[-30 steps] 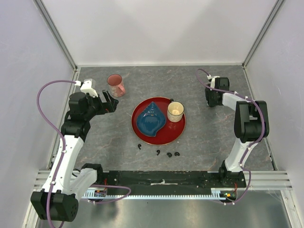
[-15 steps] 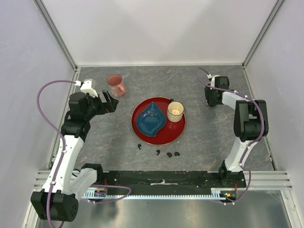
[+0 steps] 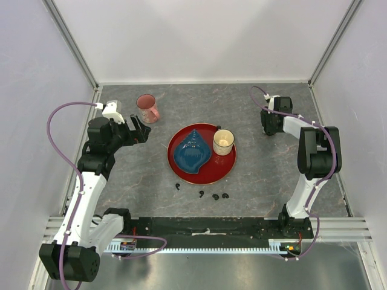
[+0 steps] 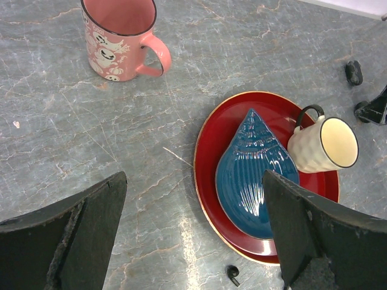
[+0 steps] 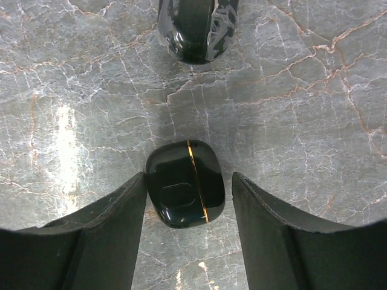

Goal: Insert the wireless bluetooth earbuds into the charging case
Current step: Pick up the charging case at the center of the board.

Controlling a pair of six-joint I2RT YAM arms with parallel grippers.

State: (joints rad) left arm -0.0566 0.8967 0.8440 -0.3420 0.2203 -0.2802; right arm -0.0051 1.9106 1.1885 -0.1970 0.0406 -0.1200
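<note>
The top view alone shows all four earbuds (image 3: 201,194), loose on the tabletop (image 3: 272,175) just on the near side of the red plate (image 3: 225,171). That plate carries a blue shell dish (image 3: 191,156) and a cream cup (image 3: 223,142).

Only the right wrist view shows the charging case (image 5: 181,188), closed and lying flat between the right gripper (image 5: 188,175) jaws. They stand apart, with a gap on one side of the case. A second case (image 5: 195,27) lies just beyond.

The left wrist view shows the left gripper (image 4: 193,178) jaws wide apart on nothing, near a pink mug (image 4: 118,39).

Since a second ago the right wrist has edged slightly toward the far side. The left arm, dishes and earbuds have not moved.
</note>
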